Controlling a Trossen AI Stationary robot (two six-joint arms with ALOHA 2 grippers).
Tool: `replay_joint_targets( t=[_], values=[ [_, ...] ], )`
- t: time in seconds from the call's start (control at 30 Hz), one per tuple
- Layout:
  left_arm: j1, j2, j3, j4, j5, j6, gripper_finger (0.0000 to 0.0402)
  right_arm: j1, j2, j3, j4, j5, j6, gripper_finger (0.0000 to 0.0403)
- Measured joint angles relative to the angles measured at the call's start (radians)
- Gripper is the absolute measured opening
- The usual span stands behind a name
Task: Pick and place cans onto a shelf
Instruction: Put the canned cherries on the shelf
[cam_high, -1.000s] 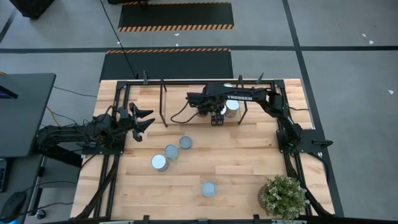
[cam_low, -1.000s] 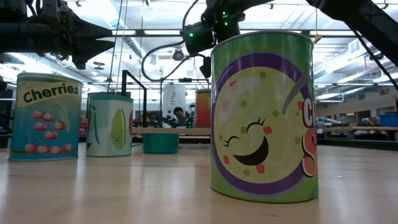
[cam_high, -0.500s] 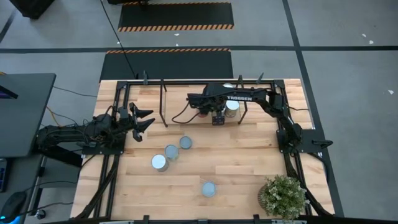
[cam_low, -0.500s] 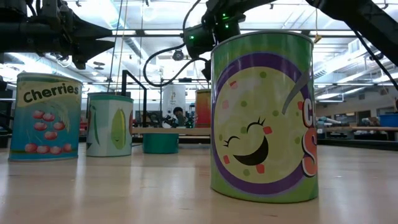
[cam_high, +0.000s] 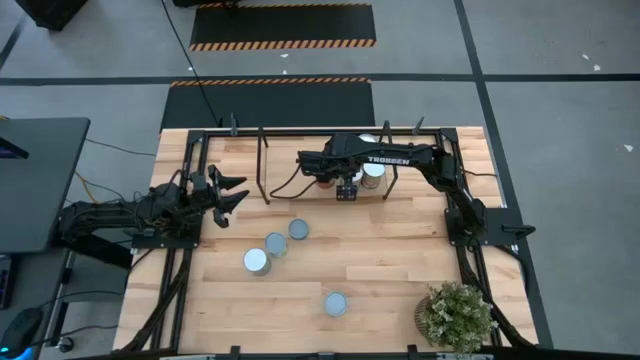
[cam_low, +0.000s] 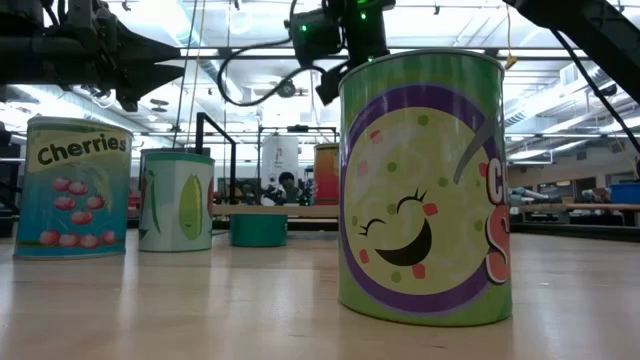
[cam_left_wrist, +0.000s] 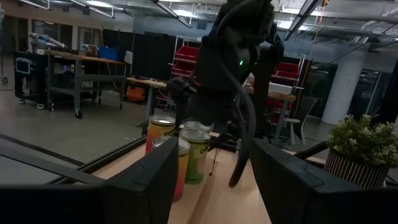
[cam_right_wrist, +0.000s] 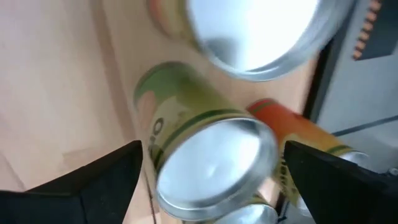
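Cans (cam_right_wrist: 205, 158) show silver tops, green and orange labels; both arms' fingers spread.

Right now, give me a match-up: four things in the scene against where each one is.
1 Cherries can
2 potted plant
3 right claw
4 left claw

A open, above the back cans
B leftmost in the low view
C bottom-right corner of the high view
D open, at the left side, apart from every can

Pairs: 1-B, 2-C, 3-A, 4-D
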Motion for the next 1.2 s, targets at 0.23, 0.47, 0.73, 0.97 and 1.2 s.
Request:
replay_joint_targets(
  t=[0.23,0.47,0.73,0.97,1.2],
  values=[
    [0.000,0.000,0.002,0.025,0.000,-0.006,0.0204,0.062,0.000,0.080,0.001,0.024,0.085,0.0399],
    [0.000,0.000,0.002,-0.096,0.000,-0.112,0.0204,0.161,0.000,0.177,0.083,0.179,0.021,0.0398],
    [0.001,0.000,0.001,-0.032,0.000,-0.059,0.0204,0.193,-0.002,0.147,0.521,-0.270,-0.127,0.0397],
    [-0.004,0.000,0.001,-0.059,0.184,0.015,0.0202,0.204,0.000,-0.008,0.719,-0.399,-0.154,0.0397],
    [-0.096,0.000,0.003,-0.074,0.424,-0.001,0.0178,0.238,-0.042,-0.168,0.756,-0.382,-0.165,0.0397]
  ],
)
